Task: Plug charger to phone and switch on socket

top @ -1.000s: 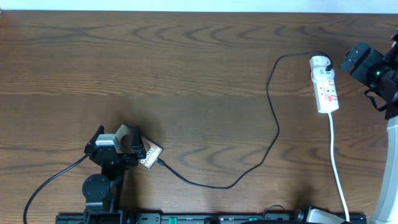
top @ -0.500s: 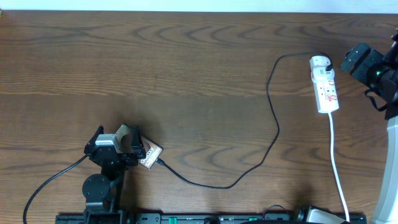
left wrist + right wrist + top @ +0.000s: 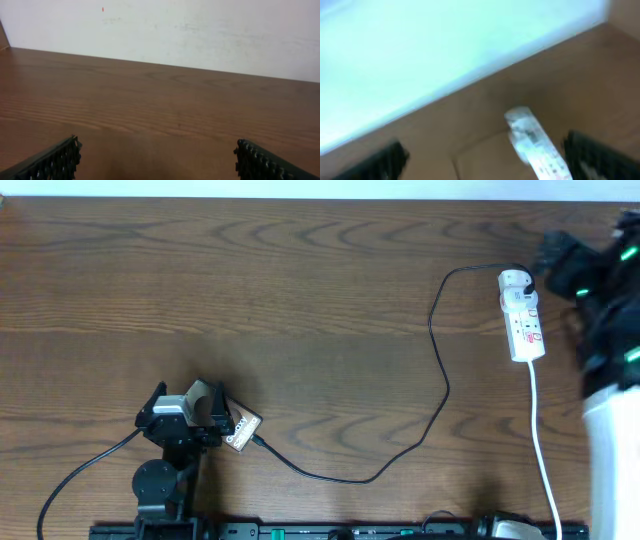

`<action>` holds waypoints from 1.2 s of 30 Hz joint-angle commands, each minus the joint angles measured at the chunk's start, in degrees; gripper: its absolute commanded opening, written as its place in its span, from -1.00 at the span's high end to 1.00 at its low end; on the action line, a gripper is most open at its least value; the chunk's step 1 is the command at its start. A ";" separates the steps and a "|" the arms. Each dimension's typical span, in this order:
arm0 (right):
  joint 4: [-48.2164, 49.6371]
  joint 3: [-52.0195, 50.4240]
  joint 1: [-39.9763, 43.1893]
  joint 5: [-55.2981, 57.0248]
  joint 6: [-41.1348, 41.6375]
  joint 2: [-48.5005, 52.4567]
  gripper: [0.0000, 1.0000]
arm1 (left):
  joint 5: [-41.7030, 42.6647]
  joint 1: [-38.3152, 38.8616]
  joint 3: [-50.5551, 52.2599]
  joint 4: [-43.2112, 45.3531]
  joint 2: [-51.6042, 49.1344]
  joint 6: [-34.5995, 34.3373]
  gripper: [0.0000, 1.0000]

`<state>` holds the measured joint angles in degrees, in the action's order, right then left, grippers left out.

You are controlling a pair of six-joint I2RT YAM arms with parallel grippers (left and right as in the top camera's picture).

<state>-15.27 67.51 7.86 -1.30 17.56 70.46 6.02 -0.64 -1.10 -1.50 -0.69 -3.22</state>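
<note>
Your right gripper (image 3: 490,162), jaws spread, hangs blurred by the socket (image 3: 521,315) near the table's (image 3: 300,300) far-right corner. A fast swipe could shove it and tug the charger (image 3: 440,380) away from the phone (image 3: 241,430) (near edge, beside the spread left gripper (image 3: 157,165)).
</note>
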 commanded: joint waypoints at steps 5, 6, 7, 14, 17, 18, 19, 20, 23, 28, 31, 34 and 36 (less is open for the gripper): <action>33.22 -35.80 -11.91 9.84 -3.50 -19.06 -0.98 | 0.37 -0.20 0.87 -2.12 0.35 -0.52 -0.96; 35.80 -39.39 -12.33 9.81 -3.50 -21.03 -0.99 | 0.37 -0.20 0.87 -2.12 0.35 -0.50 -0.96; 38.16 -43.36 -12.57 9.79 -3.50 -23.41 -0.99 | 0.37 -0.20 0.87 -2.12 0.35 -0.50 -0.96; 41.46 -63.21 -12.57 9.40 -4.63 -38.86 -0.98 | 0.37 -0.20 0.87 -2.12 0.35 -0.50 -0.96; 41.07 -67.36 -12.57 5.62 -10.51 -44.92 -0.99 | 0.37 -0.20 0.87 -2.12 0.35 -0.50 -0.96; 37.00 -67.17 -12.57 4.76 -13.07 -48.02 -0.98 | 0.37 -0.20 0.87 -2.12 0.35 -0.50 -0.96; 35.01 -67.19 -12.52 4.76 -13.99 -49.51 -0.98 | 0.37 -0.20 0.87 -2.12 0.35 -0.50 -0.96; 32.15 -67.19 -12.31 4.83 -14.01 -51.01 -0.99 | 0.37 -0.20 0.87 -2.12 0.35 -0.50 -0.96; 21.05 -67.19 -11.04 4.81 -13.70 -56.30 -0.99 | 0.37 -0.20 0.87 -2.12 0.35 -0.50 -0.96; 11.08 -67.19 -10.10 4.09 -15.08 -64.74 -0.98 | 0.37 -0.20 0.87 -2.12 0.35 -0.52 -0.96; 11.02 -67.19 -9.70 4.15 -15.10 -68.81 -0.99 | 0.37 -0.20 0.87 -2.12 0.35 -0.50 -0.95; 10.95 -67.19 -8.79 4.07 -15.08 -70.14 -0.99 | 0.37 -0.20 0.87 -2.12 0.35 -0.52 -0.96; 11.13 -67.19 -7.74 3.91 -15.06 -70.18 -0.99 | 0.37 -0.20 0.87 -2.12 0.35 -0.52 -0.96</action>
<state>-3.79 0.36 -1.39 3.11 3.55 0.82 5.82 -0.64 -1.13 -1.52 -0.64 -3.22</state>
